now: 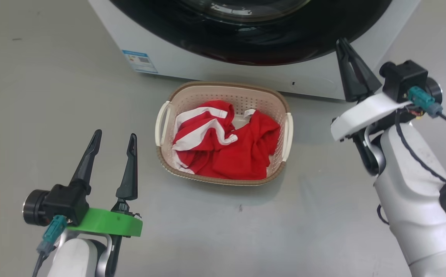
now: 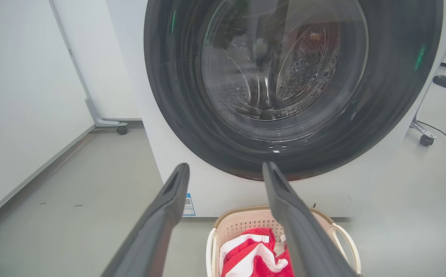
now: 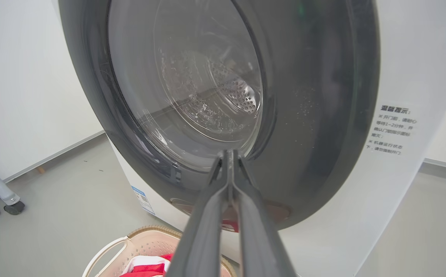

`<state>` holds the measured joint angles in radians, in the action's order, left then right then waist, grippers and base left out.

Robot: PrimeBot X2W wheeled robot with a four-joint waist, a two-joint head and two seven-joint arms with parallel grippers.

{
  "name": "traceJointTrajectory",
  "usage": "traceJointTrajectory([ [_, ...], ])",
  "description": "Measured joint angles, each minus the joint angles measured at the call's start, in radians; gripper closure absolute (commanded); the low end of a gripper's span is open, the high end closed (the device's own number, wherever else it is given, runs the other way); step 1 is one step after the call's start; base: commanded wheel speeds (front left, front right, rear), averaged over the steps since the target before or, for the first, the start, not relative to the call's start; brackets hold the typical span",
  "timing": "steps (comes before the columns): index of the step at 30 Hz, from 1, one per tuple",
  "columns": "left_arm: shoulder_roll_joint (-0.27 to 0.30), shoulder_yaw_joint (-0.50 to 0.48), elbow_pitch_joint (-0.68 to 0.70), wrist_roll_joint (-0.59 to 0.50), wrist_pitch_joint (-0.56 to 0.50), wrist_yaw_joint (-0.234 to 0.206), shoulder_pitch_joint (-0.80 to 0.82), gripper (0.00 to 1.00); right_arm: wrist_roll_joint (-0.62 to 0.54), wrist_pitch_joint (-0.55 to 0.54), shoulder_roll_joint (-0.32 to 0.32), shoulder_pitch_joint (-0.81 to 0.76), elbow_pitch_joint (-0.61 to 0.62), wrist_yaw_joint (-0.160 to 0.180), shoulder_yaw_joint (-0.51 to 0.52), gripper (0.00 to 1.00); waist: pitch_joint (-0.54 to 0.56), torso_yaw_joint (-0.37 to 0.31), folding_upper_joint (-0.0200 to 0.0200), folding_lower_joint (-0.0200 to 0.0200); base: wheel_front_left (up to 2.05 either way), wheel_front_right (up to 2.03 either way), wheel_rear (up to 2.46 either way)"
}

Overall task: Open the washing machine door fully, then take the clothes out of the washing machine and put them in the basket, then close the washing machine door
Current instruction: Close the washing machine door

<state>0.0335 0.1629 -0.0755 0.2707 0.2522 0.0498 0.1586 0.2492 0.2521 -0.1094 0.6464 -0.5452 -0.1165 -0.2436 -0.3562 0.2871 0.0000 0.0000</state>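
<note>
- washing machine (image 1: 192,57): smooth white box.
- washing machine door (image 2: 292,73): round, glossy black rim, bulging clear glass, closed.
- basket (image 1: 223,85): cream perforated plastic on the floor before the machine.
- clothes (image 1: 230,146): soft red, white-striped, crumpled in the basket.
- left hand (image 1: 115,134): fingers apart, empty.
- right hand (image 3: 228,154): fingers pressed together, empty.

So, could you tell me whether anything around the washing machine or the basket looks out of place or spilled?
Nothing stands out. The clothes lie crumpled inside the basket, none hanging over its rim, and the washing machine door looks shut.
</note>
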Motion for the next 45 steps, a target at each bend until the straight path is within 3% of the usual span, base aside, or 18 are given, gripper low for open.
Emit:
traceJointTrajectory([
  [1, 0.0, -0.002, -0.001, 0.0, 0.0, 0.0, 0.0, 0.0, 0.0, 0.0, 0.002, -0.016, 0.01, 0.0, 0.001, 0.6, 0.004, -0.009, 0.0, 0.0, 0.0, 0.0, 0.0],
  [3, 0.0, -0.003, -0.007, -0.005, 0.0, 0.0, -0.001, 0.0, 0.004, 0.0, 0.007, -0.054, 0.027, 0.0, 0.005, 0.07, 0.012, -0.029, 0.0, 0.0, 0.0, 0.0, 0.0],
  [4, 0.0, -0.003, -0.01, -0.009, 0.0, 0.001, -0.002, 0.0, 0.004, 0.0, 0.009, -0.074, 0.034, 0.0, 0.007, 0.0, 0.016, -0.038, 0.0, 0.0, 0.0, 0.0, 0.0],
  [16, 0.0, -0.011, -0.046, -0.017, 0.0, 0.009, -0.054, 0.0, 0.013, 0.0, 0.034, -0.271, 0.151, 0.007, 0.04, 0.0, 0.087, -0.127, 0.0, 0.0, 0.0, 0.0, 0.0],
  [30, 0.001, -0.021, -0.09, -0.022, 0.0, 0.009, -0.133, 0.0, 0.003, 0.0, 0.051, -0.503, 0.273, 0.083, 0.065, 0.0, 0.196, -0.205, 0.0, 0.0, 0.0, 0.0, 0.0],
  [45, 0.004, -0.031, -0.12, -0.028, 0.0, 0.007, -0.189, 0.0, -0.007, 0.0, 0.061, -0.667, 0.36, 0.111, 0.055, 0.0, 0.276, -0.261, 0.0, -0.0001, 0.0, 0.0, 0.0],
])
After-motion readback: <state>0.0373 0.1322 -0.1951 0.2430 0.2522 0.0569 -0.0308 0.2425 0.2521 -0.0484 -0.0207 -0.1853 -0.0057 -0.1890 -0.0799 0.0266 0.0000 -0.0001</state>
